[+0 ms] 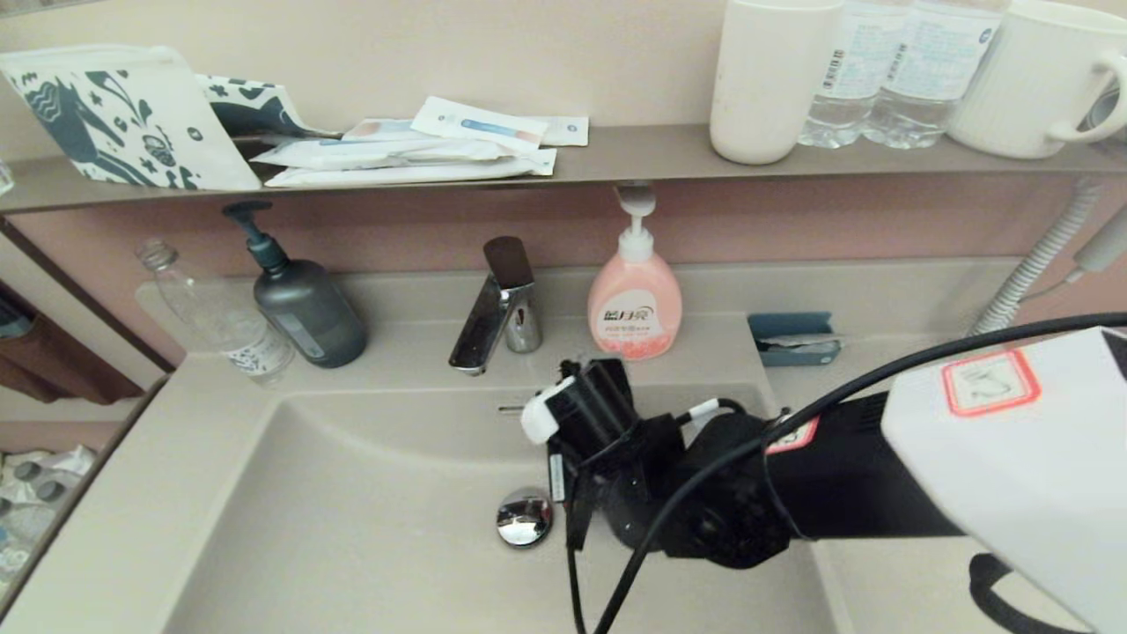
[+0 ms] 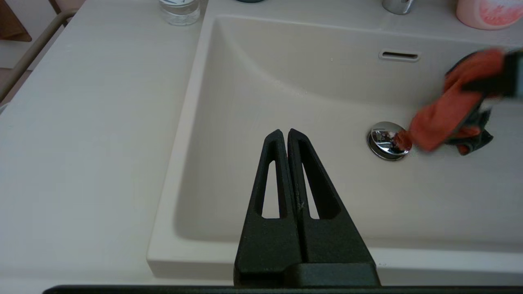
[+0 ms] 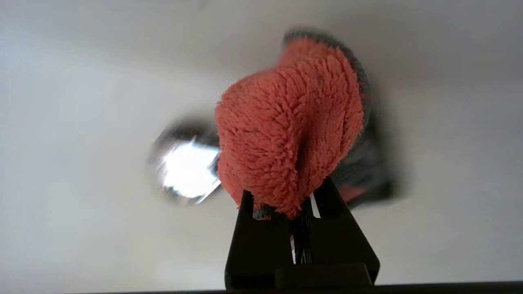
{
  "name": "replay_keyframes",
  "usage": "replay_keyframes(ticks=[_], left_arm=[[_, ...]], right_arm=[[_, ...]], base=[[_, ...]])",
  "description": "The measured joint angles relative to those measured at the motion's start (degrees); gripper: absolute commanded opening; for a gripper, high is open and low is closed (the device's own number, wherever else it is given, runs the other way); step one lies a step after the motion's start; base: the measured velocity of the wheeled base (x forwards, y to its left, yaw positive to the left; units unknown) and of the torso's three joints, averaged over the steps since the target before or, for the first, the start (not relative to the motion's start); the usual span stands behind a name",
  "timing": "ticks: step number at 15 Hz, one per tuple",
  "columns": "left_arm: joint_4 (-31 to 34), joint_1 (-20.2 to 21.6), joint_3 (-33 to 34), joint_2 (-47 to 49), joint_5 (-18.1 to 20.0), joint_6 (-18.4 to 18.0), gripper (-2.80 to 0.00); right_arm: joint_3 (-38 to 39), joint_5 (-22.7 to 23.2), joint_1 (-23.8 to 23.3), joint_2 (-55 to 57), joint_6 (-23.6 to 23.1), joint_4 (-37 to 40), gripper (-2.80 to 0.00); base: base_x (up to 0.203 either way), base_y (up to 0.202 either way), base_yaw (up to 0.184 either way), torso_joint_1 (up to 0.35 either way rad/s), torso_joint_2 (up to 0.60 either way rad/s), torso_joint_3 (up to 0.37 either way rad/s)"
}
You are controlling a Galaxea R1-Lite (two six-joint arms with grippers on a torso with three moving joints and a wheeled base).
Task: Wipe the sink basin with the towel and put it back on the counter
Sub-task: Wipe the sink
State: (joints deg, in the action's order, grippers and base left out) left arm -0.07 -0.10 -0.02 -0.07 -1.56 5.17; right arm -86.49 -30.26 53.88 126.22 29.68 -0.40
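Note:
My right gripper [image 3: 286,198] is shut on the red-orange towel [image 3: 286,130], whose dark grey reverse shows behind. It holds the towel low inside the beige sink basin [image 1: 352,511], just right of the chrome drain plug [image 1: 524,518]. In the left wrist view the towel [image 2: 445,114] hangs with its lower corner at the plug [image 2: 386,140], below the overflow slot [image 2: 399,55]. My right arm [image 1: 722,493] hides the towel in the head view. The left gripper [image 2: 284,132] is shut and empty above the basin's near rim. The beige counter [image 2: 102,122] spreads to the basin's left.
A chrome faucet [image 1: 497,304], pink soap bottle [image 1: 634,304], dark pump bottle [image 1: 308,304], clear plastic bottle [image 1: 220,321] and blue soap dish [image 1: 792,339] line the back of the counter. The brown-grey shelf [image 1: 634,154] above carries a patterned pouch [image 1: 114,114], sachets, cups and water bottles.

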Motion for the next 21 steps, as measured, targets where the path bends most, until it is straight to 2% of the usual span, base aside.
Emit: replay_keyframes(ticks=[2,4,8,10,14,17,21], left_arm=[[0.0,0.0,0.0,0.0,0.0,0.0,-2.8],[0.0,0.0,0.0,0.0,0.0,0.0,-2.8],[0.0,0.0,0.0,0.0,0.0,0.0,-2.8],[0.0,0.0,0.0,0.0,0.0,0.0,-2.8],[0.0,0.0,0.0,0.0,0.0,0.0,-2.8],[0.0,0.0,0.0,0.0,0.0,0.0,-2.8],[0.0,0.0,0.0,0.0,0.0,0.0,-2.8]], right_arm=[[-1.1,0.1,4.1,2.7,-0.4,-0.3,-2.8],[-6.1,0.4,6.1,5.7,-1.0,-0.6,-2.8],[-20.1,2.7,7.0,11.7,-2.9,-0.7,-2.8],[-24.8,3.7,6.3,14.9,-6.1,-2.3,-2.8],[-26.5,3.6,3.3,19.7,-12.1,-11.1,-2.8],[-26.7,3.2,1.8,20.6,-12.1,-12.2,-2.8],[-26.6,0.1,0.9,20.6,-12.1,-12.1,-2.8]], base=[[0.0,0.0,0.0,0.0,0.0,0.0],[0.0,0.0,0.0,0.0,0.0,0.0],[0.0,0.0,0.0,0.0,0.0,0.0],[0.0,0.0,0.0,0.0,0.0,0.0],[0.0,0.0,0.0,0.0,0.0,0.0],[0.0,0.0,0.0,0.0,0.0,0.0],[0.0,0.0,0.0,0.0,0.0,0.0]])
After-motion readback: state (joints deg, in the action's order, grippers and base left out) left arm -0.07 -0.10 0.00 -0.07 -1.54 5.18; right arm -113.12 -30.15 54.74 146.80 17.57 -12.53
